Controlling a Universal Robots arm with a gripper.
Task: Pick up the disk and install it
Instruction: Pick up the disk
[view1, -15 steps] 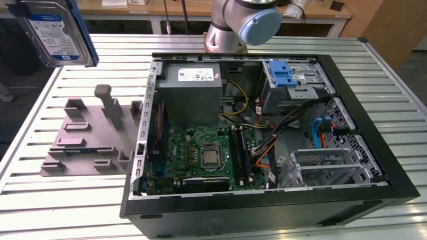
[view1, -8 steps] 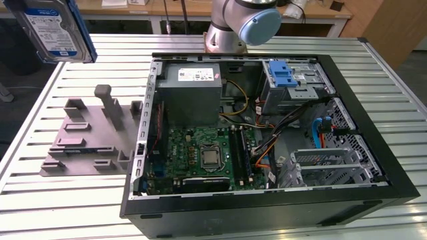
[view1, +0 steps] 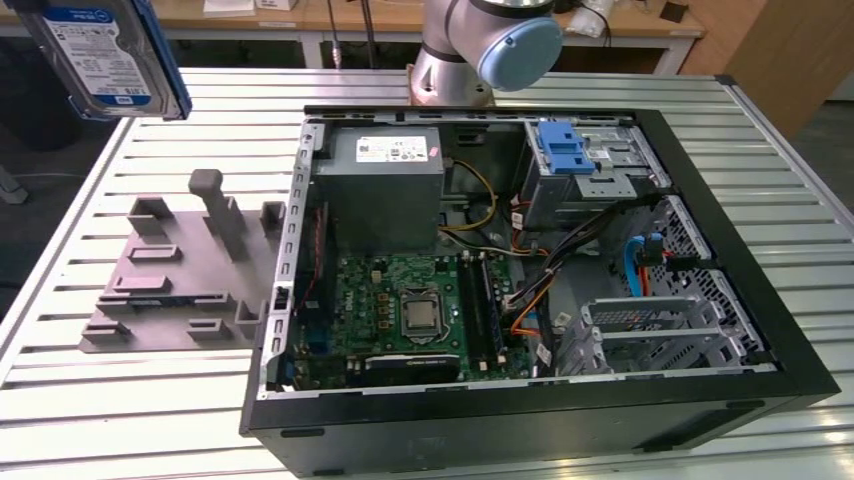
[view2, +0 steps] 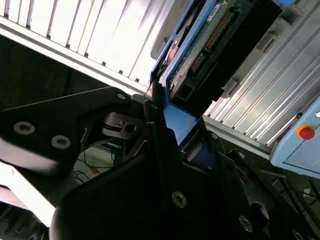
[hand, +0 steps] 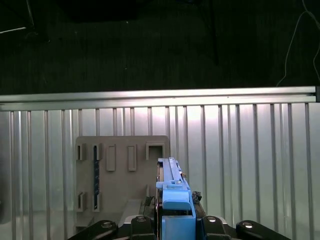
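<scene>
- disk (view1: 107, 55): up in the air at the exterior view's far left, off the counter (view1: 134, 410) and well apart from the case (view1: 534, 435). Pick-up looks done.
- gripper (hand: 176, 221): pinched on the disk's blue carrier end, a finger on each side, seen in both wrist views.
- Disk pose: stands on edge with its label face toward the exterior camera. Long axis near upright, slightly tilted. In the first wrist view it is edge-on, running from the gripper toward the fixture (view1: 174, 270) below.
- Fixture: grey, on the counter just beside the case.
- Case: open, on its side, boards and cables exposed.
- cage (view1: 661, 325): metal bay at the case's right end with no drive seen in it, probably the target. Install not started.
</scene>
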